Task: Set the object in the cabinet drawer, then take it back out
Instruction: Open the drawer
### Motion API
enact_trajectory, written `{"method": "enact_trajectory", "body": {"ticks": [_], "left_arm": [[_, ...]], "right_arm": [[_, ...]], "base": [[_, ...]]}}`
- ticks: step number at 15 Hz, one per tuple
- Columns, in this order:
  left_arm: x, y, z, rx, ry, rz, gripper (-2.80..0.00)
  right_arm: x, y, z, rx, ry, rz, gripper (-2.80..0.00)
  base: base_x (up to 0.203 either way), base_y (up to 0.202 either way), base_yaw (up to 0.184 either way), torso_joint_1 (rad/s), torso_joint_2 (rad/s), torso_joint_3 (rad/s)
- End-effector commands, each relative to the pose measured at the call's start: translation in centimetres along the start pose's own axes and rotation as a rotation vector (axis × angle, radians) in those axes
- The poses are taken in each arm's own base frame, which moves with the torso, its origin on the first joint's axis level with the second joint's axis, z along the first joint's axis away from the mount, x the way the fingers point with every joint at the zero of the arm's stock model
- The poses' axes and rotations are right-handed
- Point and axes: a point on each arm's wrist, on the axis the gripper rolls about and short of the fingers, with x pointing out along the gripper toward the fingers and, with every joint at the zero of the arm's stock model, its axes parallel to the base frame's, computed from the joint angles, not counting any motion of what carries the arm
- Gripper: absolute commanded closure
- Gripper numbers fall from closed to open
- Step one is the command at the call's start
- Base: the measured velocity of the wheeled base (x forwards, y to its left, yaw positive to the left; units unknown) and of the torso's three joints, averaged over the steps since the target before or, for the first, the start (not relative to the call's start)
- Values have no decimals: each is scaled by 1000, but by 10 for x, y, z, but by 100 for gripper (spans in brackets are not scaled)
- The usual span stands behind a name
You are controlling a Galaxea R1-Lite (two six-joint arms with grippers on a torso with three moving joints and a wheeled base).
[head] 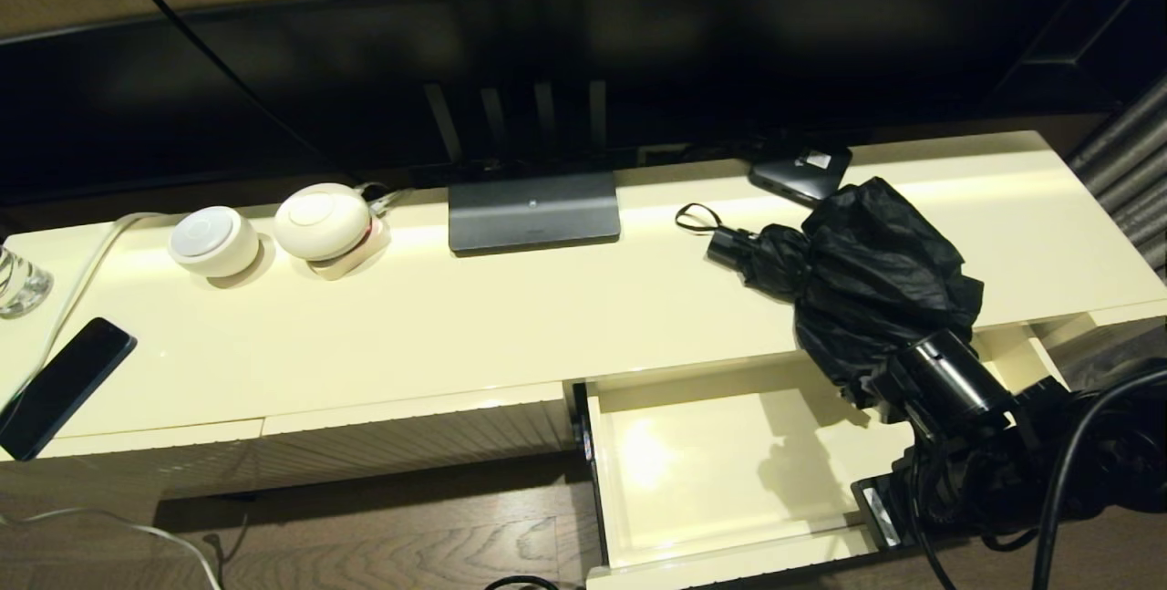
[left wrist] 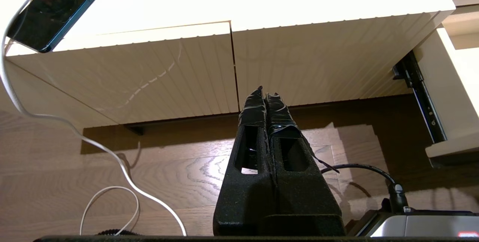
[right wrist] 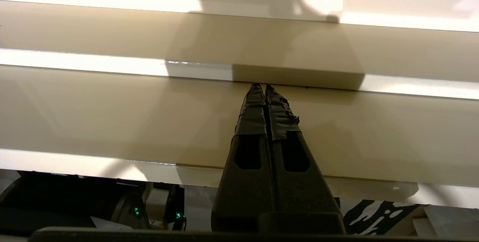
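Surface: a long glossy cream table (head: 511, 316) under a dark screen, wood floor below.
Drawer: the cabinet drawer (head: 729, 563) stands pulled out beneath the table's right part, its smooth interior bare.
Umbrella: the black umbrella (head: 857, 271) lies on the table just behind the drawer, its canopy overhanging the drawer's right rear corner.
Progress: judging from this, the drawer is open but neither the putting in nor the taking out shows as done.
Right end effector: the right end effector (right wrist: 264, 86) is pressed closed and holds nothing, tips near a cream drawer wall.
Left end effector: the left end effector (left wrist: 265, 92) is closed, empty, parked low, left of the drawer.
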Motion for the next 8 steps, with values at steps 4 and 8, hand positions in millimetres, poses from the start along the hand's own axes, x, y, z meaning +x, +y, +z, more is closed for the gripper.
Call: {"method": "enact_trajectory", "body": {"ticks": [4,8], "left_arm": [[0,0,-1,-1,4,1,0],[0,0,-1,-1,4,1,0]], "right_arm": [[1,3,-11,7,75,-11,0],[1,2,-16,-2,110,-27,0]], "base": [[0,0,0,0,0,0],[0,0,0,0,0,0]]}}
